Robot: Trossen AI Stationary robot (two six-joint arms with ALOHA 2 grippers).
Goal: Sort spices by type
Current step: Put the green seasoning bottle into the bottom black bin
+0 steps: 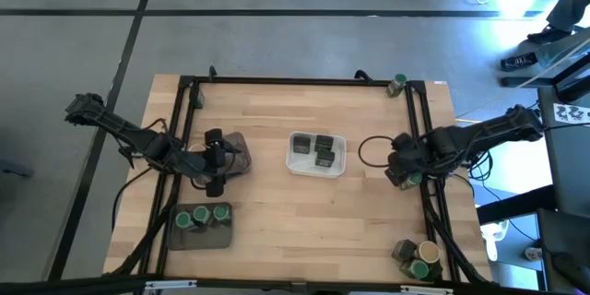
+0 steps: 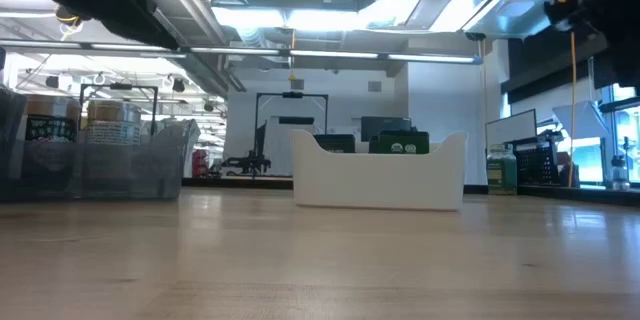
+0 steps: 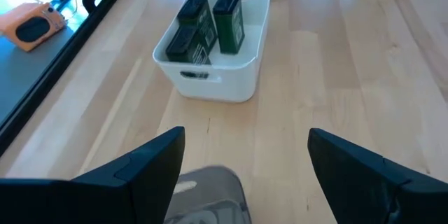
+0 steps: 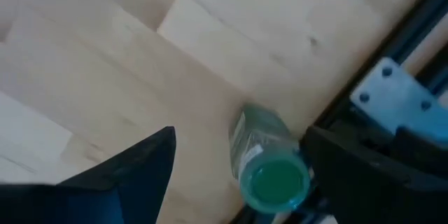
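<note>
we see the white tray (image 1: 316, 154) near the middle of the table (image 1: 304, 221), holding three dark squarish tins (image 1: 323, 152); in the left wrist view the tins (image 3: 210, 24) stand upright inside it, crowded toward one end.

the left end effector (image 1: 216, 161) hangs over the table's left half, well above a dark grey flat tray (image 1: 235, 155) that lies between it and the white tray. its fingers (image 3: 133, 171) are spread wide with nothing between them, and the grey tray's rounded corner (image 3: 210, 192) shows just below the gap.

a second dark grey tray (image 1: 201, 226) sits near the front-left corner and carries three green-lidded jars (image 1: 203, 215) in a row, touching or nearly so.

the right end effector (image 1: 403, 173) is at the table's right edge, beside the black frame rail (image 1: 426, 161). its fingers (image 4: 133, 171) are spread apart; a green-lidded jar (image 4: 269, 168) sits between them, upright beside the rail, and we cannot tell whether either finger touches it.

at the front-right corner a small cluster of jars (image 1: 417, 260) stands, one tan-topped (image 1: 420, 269) and one green-lidded (image 1: 430, 254). another green-lidded jar (image 1: 398, 82) sits at the back-right corner.

in the low view the white tray (image 2: 378, 182) stands mid-table with green-labelled tin tops (image 2: 398, 142) showing above its rim.
</note>
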